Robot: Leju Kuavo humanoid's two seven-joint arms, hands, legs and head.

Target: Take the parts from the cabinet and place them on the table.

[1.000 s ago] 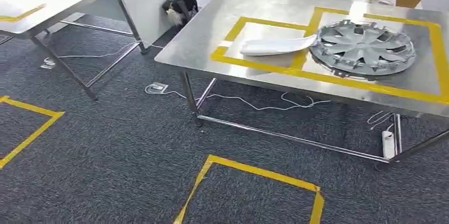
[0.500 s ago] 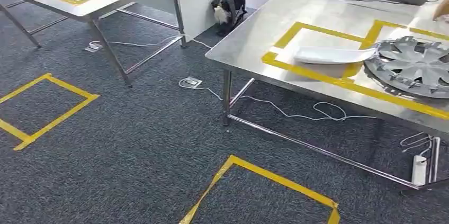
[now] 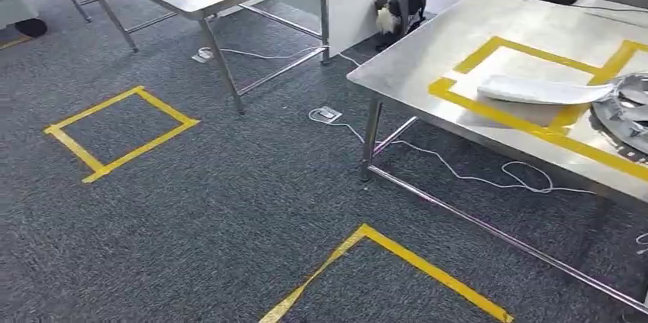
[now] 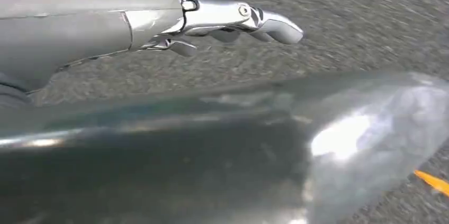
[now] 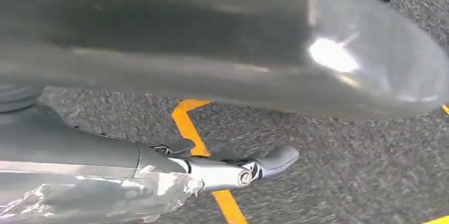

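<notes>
The steel table (image 3: 428, 56) is seen at the right of the head view, and on it two parts are already laid: a white curved panel (image 3: 539, 90) inside a yellow tape frame (image 3: 489, 113), and a silver wheel cover (image 3: 623, 113) cut by the right edge. No cabinet is seen in these pictures, so more parts are probably to be fetched.

Both hands hang over the carpet. The left hand (image 4: 222, 23) holds nothing, its fingers loosely curved and apart; the right hand (image 5: 233, 168) is empty too, fingers slightly bent over a yellow floor line (image 5: 198, 144).

A risk is judged from the thin white cables (image 3: 458, 174) lying on the floor near the table leg (image 3: 370, 140) (a foot could be caught there while walking). The panel overlaps the tape at its right end and seems to touch the wheel cover, so a further part placed carelessly could push it.

The table top is brushed metal, dull and reflecting. The carpet (image 3: 191, 224) is dark grey, rough and speckled. The panel looks smooth, thin and slightly bowed; the wheel cover is spoked with a ribbed rim.
</notes>
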